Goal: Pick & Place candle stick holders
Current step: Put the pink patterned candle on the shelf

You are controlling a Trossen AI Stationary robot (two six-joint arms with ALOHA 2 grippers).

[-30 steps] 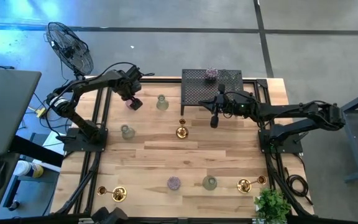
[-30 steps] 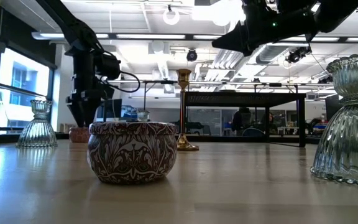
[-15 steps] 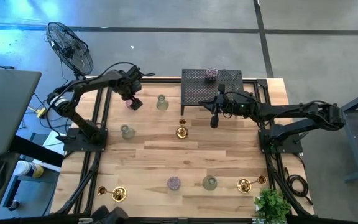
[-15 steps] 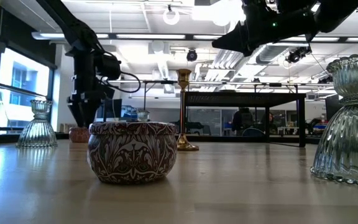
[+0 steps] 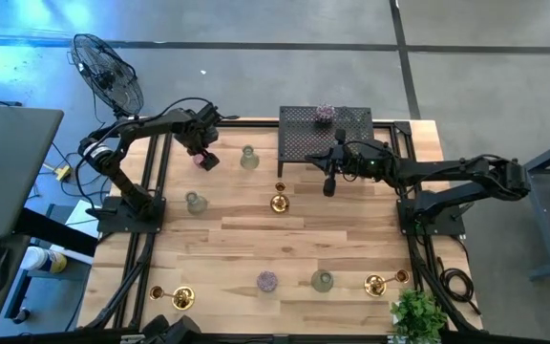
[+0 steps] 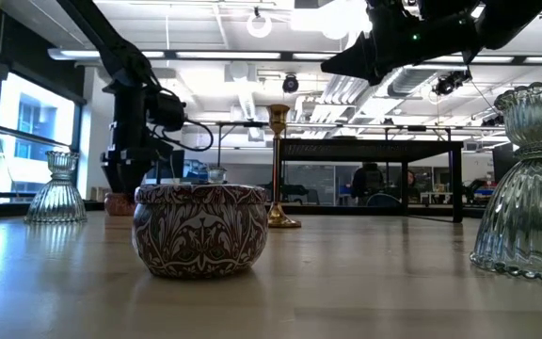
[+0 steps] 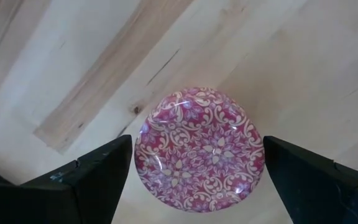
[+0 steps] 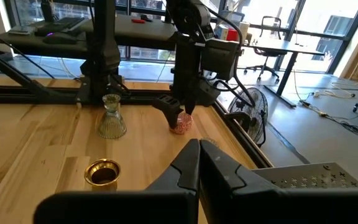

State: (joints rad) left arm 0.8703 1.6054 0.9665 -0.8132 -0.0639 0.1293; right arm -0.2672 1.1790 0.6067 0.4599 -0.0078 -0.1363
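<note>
A squat pink patterned cup (image 7: 199,149) stands on its base at the table's far left (image 5: 199,159). My left gripper (image 7: 197,177) points straight down over it, open. One finger stands on either side of the cup, and I cannot tell whether they touch it. From the right wrist view the gripper (image 8: 176,107) hangs just above the cup (image 8: 180,123). My right gripper (image 5: 329,183) is shut and held level above the table, in front of the black rack (image 5: 299,143), with nothing in it.
More holders stand about. Pale glass ones (image 5: 248,158) (image 5: 196,202) and a brass one (image 5: 279,202) are mid-table. A purple cup (image 5: 267,281), a green glass (image 5: 322,281) and brass ones (image 5: 375,284) (image 5: 181,298) line the near edge. Another cup (image 5: 325,114) sits on the rack. A plant (image 5: 416,315) stands near right.
My left gripper has sunk a little toward the pink cup, still pointing down. The cup has stayed where it was.
</note>
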